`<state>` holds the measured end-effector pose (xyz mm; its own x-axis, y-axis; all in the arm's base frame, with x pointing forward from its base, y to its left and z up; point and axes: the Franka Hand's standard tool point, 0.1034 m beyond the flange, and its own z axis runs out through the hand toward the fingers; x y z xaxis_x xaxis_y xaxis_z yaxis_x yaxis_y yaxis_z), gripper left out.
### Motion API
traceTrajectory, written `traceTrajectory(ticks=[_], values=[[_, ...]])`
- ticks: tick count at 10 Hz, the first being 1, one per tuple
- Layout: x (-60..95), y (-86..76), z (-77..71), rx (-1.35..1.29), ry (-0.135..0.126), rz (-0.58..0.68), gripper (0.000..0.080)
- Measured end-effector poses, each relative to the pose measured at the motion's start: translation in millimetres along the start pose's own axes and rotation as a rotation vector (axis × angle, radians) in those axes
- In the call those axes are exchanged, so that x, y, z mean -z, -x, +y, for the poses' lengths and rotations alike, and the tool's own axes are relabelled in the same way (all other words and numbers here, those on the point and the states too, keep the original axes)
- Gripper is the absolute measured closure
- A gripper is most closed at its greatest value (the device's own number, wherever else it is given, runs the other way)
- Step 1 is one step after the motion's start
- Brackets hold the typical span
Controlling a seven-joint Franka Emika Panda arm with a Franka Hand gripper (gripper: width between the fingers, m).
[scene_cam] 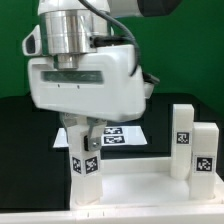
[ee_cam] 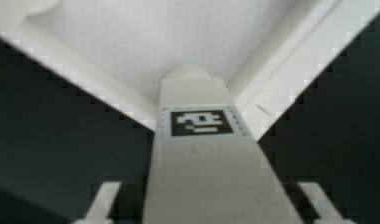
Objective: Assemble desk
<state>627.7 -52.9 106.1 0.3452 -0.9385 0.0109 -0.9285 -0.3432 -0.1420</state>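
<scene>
Straddling one leg point(scene_cam: 87, 163) with part-open gripper point(scene_cam: 86, 140), grip unclear; two legs point(scene_cam: 193, 140) stand near.

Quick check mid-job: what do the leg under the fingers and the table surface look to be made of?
The leg looks like white plastic, matte: smooth, opaque, blocky, with square edges, and it carries a black-and-white tag that appears printed or stuck on. The table looks like a dark, dull cloth or mat, since it shows no glare, though the pictures are too soft to settle which.
</scene>
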Motion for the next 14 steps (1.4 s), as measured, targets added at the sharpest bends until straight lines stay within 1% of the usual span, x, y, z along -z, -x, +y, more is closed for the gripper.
traceTrajectory(ticks=[1,2,6,7,8,9,10,11,12,13,14], values=[[2.2,-3.2,-1.2,-0.140,0.007,-0.036,0.0515],[0.8,-7.0,1.3,-0.187,0.005,-0.041,0.0515],[-1.4,-2.4,0.2,-0.416,0.012,-0.044,0.0515],[-1.2,-0.2,-2.4,-0.699,0.000,-0.077,0.0515],[-2.4,-1.0,-2.0,-0.769,-0.002,-0.080,0.0515],[-2.5,-0.9,-2.1,-0.752,-0.002,-0.080,0.0513],[-2.6,0.6,-1.5,-0.692,0.007,-0.079,0.0513],[-1.2,4.6,-2.2,-0.530,0.036,-0.076,0.0347],[1.2,6.0,-5.8,-0.320,0.041,-0.066,0.0199],[2.4,10.5,-5.9,-0.161,0.056,-0.084,0.0165],[3.7,14.1,-6.2,-0.036,0.065,-0.106,0.0165]])
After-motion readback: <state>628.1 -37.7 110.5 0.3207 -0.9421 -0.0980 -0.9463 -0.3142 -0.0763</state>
